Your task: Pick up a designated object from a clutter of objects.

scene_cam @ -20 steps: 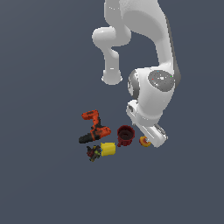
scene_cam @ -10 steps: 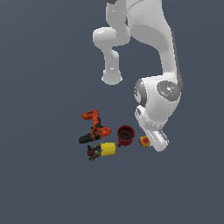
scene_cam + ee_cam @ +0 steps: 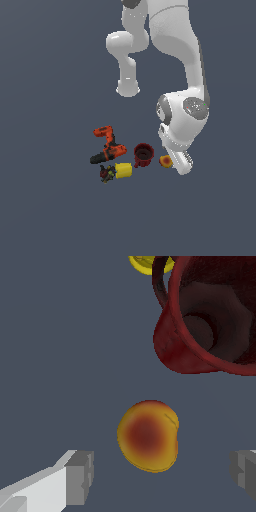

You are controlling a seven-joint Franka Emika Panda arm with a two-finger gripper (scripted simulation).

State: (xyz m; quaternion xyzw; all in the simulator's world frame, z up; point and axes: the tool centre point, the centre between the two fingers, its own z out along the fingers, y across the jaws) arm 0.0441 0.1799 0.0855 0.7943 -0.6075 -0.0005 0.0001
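While my hand (image 3: 162, 476) hangs spread around yellow-red fruit ball (image 3: 148, 436), dark red mug (image 3: 210, 316) sits near; ball lies on worktop, may roll away under off-centre squeeze.

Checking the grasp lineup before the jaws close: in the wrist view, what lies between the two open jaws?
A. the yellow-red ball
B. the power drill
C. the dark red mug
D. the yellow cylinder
A: the yellow-red ball sits between the spread jaws, with the dark red mug beyond it.
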